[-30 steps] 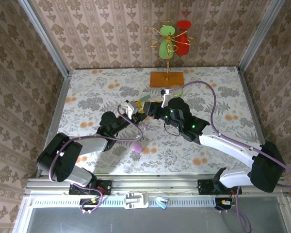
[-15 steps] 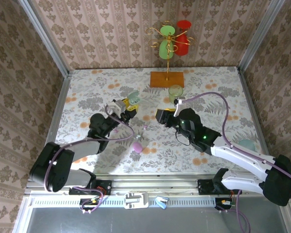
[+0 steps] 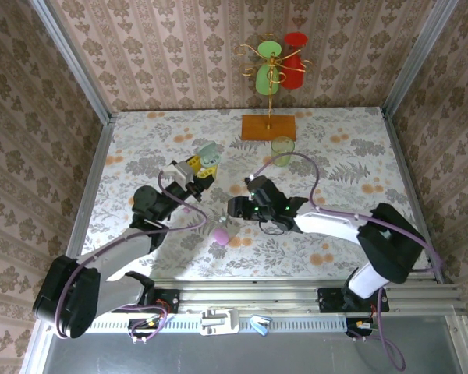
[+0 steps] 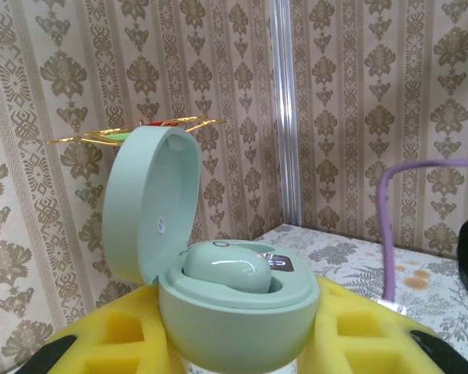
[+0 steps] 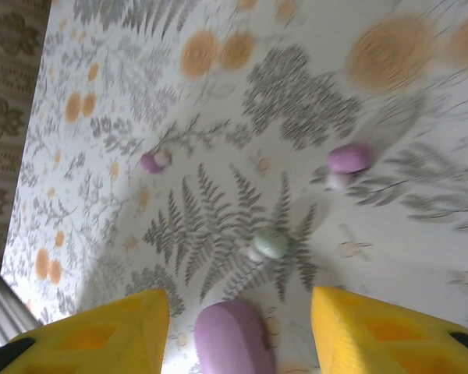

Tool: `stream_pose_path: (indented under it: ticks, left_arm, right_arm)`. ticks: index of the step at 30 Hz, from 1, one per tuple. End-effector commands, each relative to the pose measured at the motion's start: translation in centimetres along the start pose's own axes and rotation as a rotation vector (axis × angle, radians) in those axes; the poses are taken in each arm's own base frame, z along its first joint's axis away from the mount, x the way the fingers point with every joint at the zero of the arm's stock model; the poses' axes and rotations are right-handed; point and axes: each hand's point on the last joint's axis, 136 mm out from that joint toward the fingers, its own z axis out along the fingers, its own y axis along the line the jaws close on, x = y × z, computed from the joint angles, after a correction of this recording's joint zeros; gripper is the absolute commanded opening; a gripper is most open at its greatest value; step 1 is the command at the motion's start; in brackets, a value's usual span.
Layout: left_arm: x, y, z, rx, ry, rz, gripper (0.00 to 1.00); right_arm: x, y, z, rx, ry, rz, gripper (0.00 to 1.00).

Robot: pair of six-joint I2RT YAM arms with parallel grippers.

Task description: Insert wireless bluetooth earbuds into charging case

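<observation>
Jaws on the left gripper [image 4: 234, 339] are closed tight on the base of a mint-green case [image 4: 235, 315], with one yellow finger [image 4: 113, 339] on each side of it. I see the case held up off the table [image 3: 335, 226], upright, with its lid [image 4: 152, 206] swung fully open and standing to the left. One green earbud [image 4: 225, 269] sits in the case, its rounded top rising above the rim. Whether a second bud lies beside it I cannot tell from this angle.

On the right gripper [image 5: 238, 300] the jaws stand partly open, and nothing is between them. It points down at the table near the middle. From its wrist camera I look past the two yellow fingers at a closed purple case [image 5: 230, 339] lying flat on the tablecloth, low in the gap between them but not touched by either. Just beyond that case lies a loose pale-green earbud [image 5: 271, 243]. Further off to the right is a purple earbud [image 5: 349, 157], with a small whitish bit just beside it that is too blurred to name. Well off to the left lies another purplish earbud [image 5: 152, 161] with a pale tip.

From the overhead camera the purple case lies on the table between the two arms, nearer their bases than either gripper.
</observation>
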Motion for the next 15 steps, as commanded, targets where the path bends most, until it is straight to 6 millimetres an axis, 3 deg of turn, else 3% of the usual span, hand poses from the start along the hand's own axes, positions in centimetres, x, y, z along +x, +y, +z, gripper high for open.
stream_pose_path:
  ticks: [1, 6, 15]
  left_arm:
    - [-0.9, 0.0, -0.2, -0.007, -0.005, 0.027, 0.1]
    - [-1.3, 0.0, -0.4, -0.012, -0.001, 0.042, 0.1]
    - [-1.3, -0.2, -0.5, -0.007, 0.0, 0.04, 0.1]
  right_arm:
    - [2.1, 2.2, 1.7, -0.066, 0.108, 0.069, 0.51]
    - [4.0, 2.7, 4.1, -0.086, 0.173, 0.123, 0.5]
    - [4.8, 0.5, 6.5, -0.012, 0.196, 0.131, 0.48]
